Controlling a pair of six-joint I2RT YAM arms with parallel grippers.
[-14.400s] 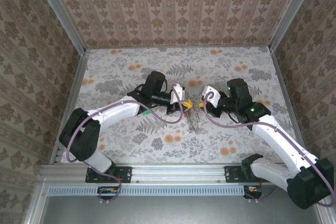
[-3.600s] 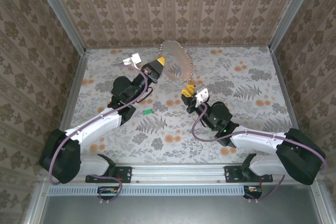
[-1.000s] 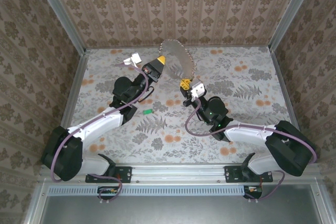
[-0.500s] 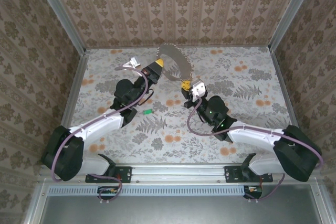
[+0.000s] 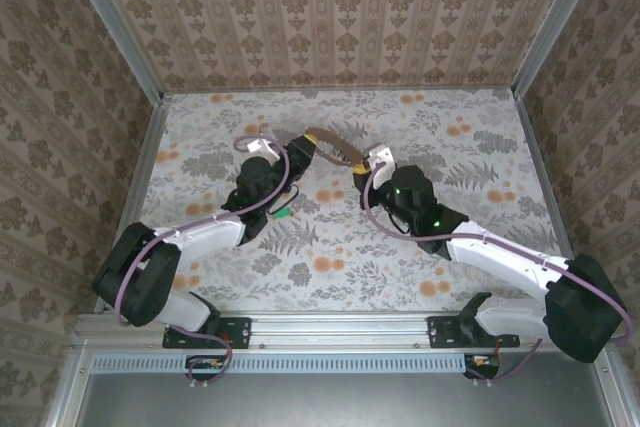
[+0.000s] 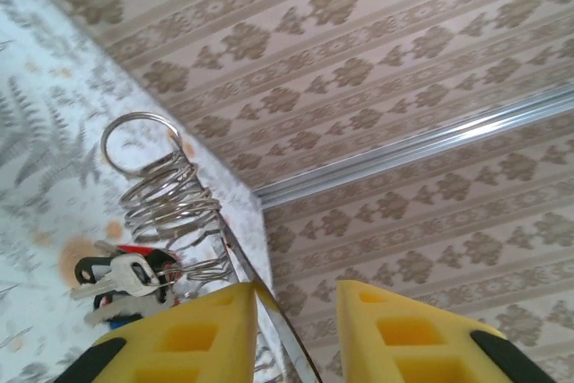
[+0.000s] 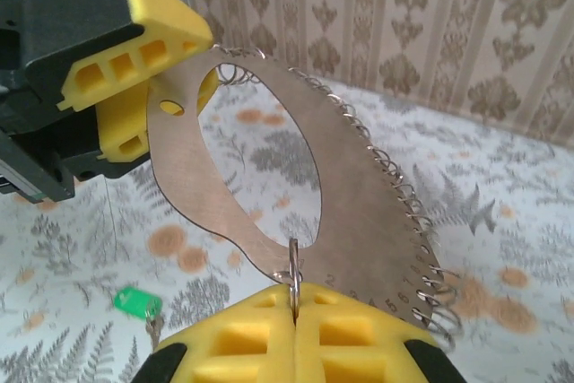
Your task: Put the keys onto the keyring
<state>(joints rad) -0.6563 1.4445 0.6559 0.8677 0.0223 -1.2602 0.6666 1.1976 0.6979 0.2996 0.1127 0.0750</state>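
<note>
The left gripper (image 6: 296, 316) has just let go, jaws parted beside the keyring (image 7: 359, 221) edge (pinched a moment ago), and the loop is still well above the surface (image 5: 330, 257); the right gripper (image 7: 294, 298) alone carries it, clenched on its ring, the green key (image 7: 136, 300) still to thread

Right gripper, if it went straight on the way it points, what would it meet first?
The brown keyring loop, whose small ring its fingers pinch; past it, likely the left gripper, though depth is unclear.

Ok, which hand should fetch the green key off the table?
Left, probably: the left hand is open, and the green key lies beside that arm; the right hand is shut on the keyring.
</note>
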